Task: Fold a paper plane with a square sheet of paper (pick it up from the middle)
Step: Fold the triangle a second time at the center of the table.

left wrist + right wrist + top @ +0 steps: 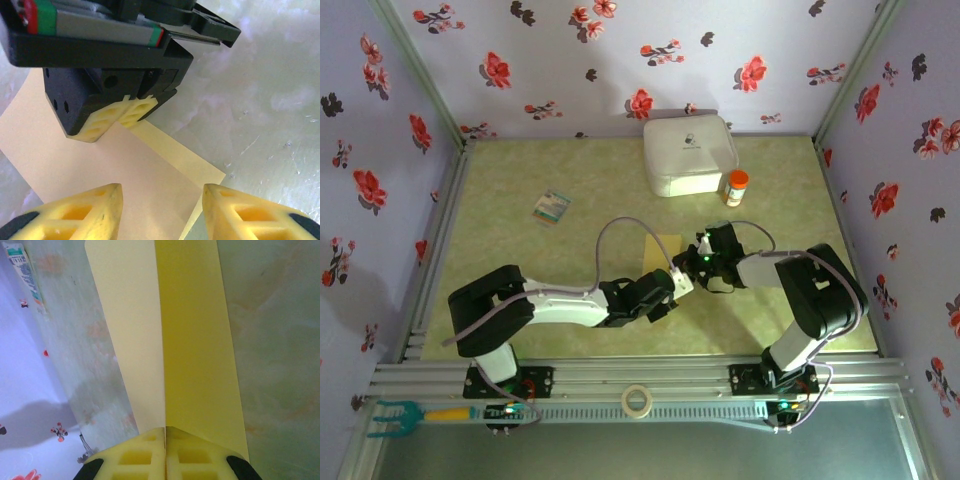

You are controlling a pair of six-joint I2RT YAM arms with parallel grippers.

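On the green marbled table (520, 260) we see a small teal-and-white card (551, 208) lying flat toward the left. It is well apart from the square sheet of paper (660, 247), which sits near the middle of the table. At the back stands a white rounded box (688, 155). Just beside its right front corner is a small jar with an orange lid (736, 187), upright. Both are well apart from the sheet. On the rail at the near edge, between the two arm bases, lies a roll of tape (637, 401). Far left on the same rail is a teal fork-shaped tool with a yellow handle (405, 413). Flowered walls close the table in on three sides.

What stands in the way is the arms themselves. From above, both wrists meet over the near end of the sheet and cover it. From the left wrist, the black body of the right gripper (122, 114) crosses the top of the view over the paper's far part.

The right gripper is clenched on the sheet, its pads (140, 460) pressed together with the paper pinched between them. From the pinch a straight line runs away, dividing a paler half from a deeper yellow one. The left gripper (160, 212) is released, its two yellow fingertips standing apart over the folded paper. We cannot tell whether they touch it.

As for containers, the box's lid is shut, so we cannot see what it holds. The jar is too small for us to tell its contents.
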